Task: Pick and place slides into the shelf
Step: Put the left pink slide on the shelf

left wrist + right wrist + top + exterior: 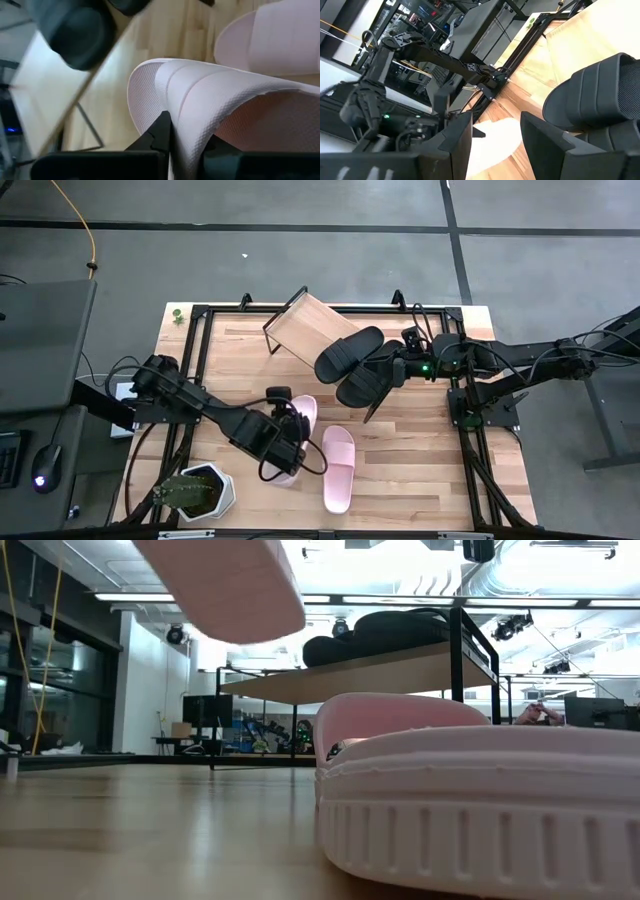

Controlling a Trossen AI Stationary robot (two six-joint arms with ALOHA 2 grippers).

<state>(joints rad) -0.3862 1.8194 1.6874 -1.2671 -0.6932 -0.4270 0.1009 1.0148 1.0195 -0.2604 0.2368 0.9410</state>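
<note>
My left gripper [287, 442] is shut on a pale pink slide [300, 430], which shows lifted at the top of the low view [230, 580]. The second pink slide [338, 468] lies sole-down on the tabletop, close up in the low view [470, 800]. Two black slides [350, 352] [368, 380] lie side by side on the slanted wooden shelf [312, 320], also seen from table height [400, 635]. My right gripper [495, 140] is open and stands just beside the nearer black slide [600, 95], touching nothing. My left gripper pinches the pink slide's wide strap [187, 117] between its two fingers [161, 131], near one side of the slide. The fingers lie across the strap's edge. The slide is lifted clear of the table, its sole facing down [230, 580].
A cactus in a white hexagonal pot [195, 490] stands at the table's near left corner. Black frame rails [200, 360] run along the table's left, right and far sides. Bare tabletop [420, 470] lies right of the second pink slide.
</note>
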